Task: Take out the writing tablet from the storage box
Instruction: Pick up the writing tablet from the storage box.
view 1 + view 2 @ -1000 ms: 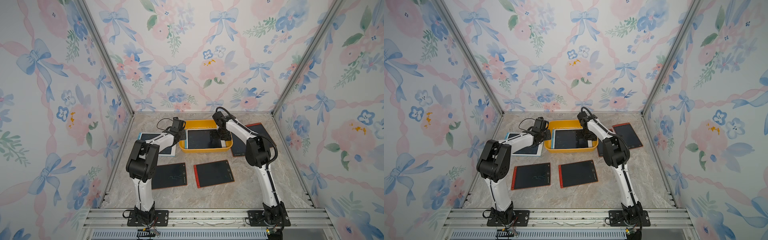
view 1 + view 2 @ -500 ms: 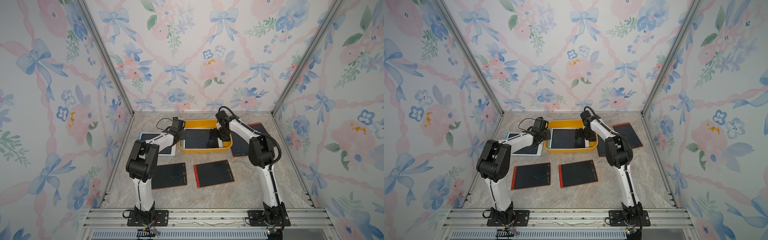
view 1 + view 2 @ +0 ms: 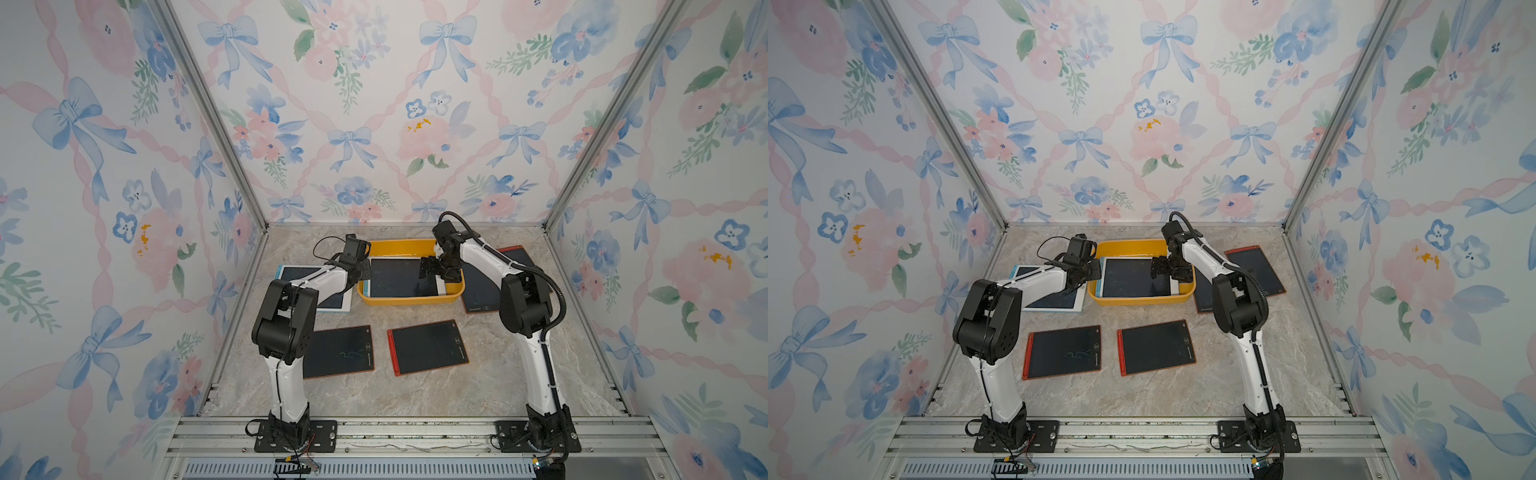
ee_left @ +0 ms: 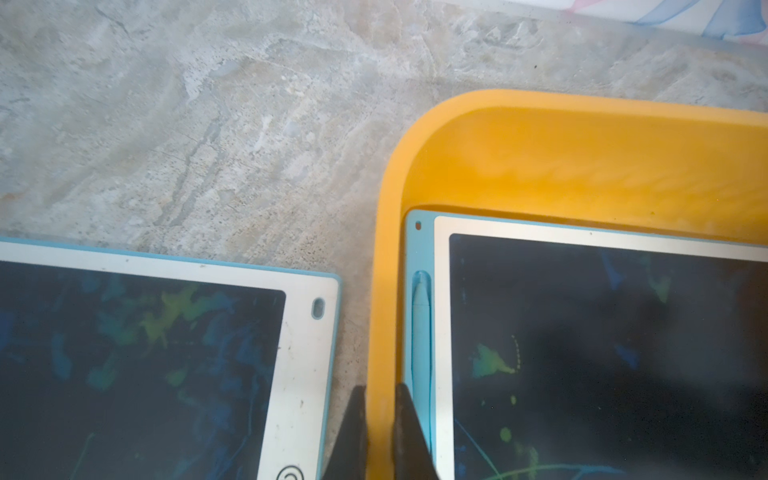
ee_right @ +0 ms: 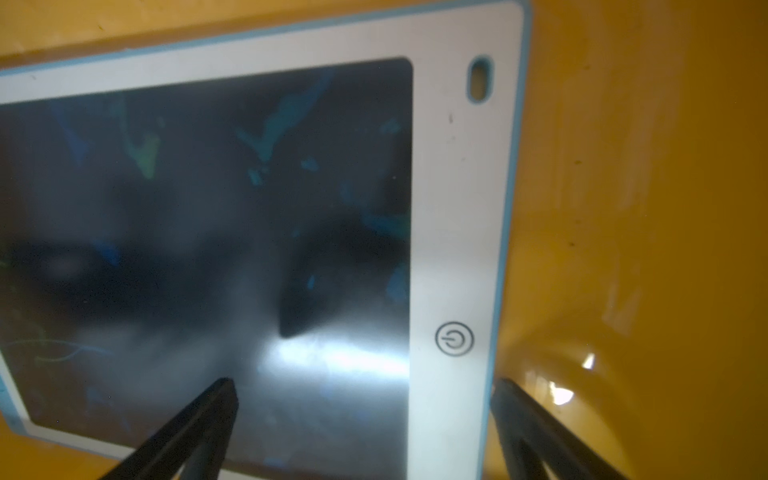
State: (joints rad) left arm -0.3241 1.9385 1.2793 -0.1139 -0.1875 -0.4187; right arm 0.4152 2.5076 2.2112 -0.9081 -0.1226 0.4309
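Right end effector [image 5: 365, 432] hangs inside the storage box [image 5: 623, 208] with its jaws spread wide, holding nothing. One fingertip [image 5: 203, 419] sits over the dark screen of the writing tablet [image 5: 208, 208]. Its partner is past the tablet's blue edge, over the box floor at the power-button end. Whether either tip touches, I cannot tell. The tablet lies flat and face up on the box floor, white-framed, taking up most of the box.

Trouble probably starts right here. A flat tablet offers no lip, so closing the jaws may only skate a tip across the glossy screen. The outer tip could also wedge between the tablet's edge and the yellow wall. A shallow pinch on one short end may let the tablet droop and slip as it rises.

Along the tablet's opposite end, a pale blue stylus [image 4: 420, 332] rests in its slot, and a steep tilt could shake it loose.

Left end effector [image 4: 380, 436] is pressed together on the box's rim, one finger inside the wall and one outside, apparently steadying it. If that pinch slips, the box may drag or tip with the tablet.

Further out on the counter [image 3: 415, 395], a blue-edged tablet [image 4: 145, 353] lies just beside the box. Dark tablets [image 3: 482, 291] lie on its other side and red-framed tablets [image 3: 428, 347] in front. A swinging lift could strike any of them.
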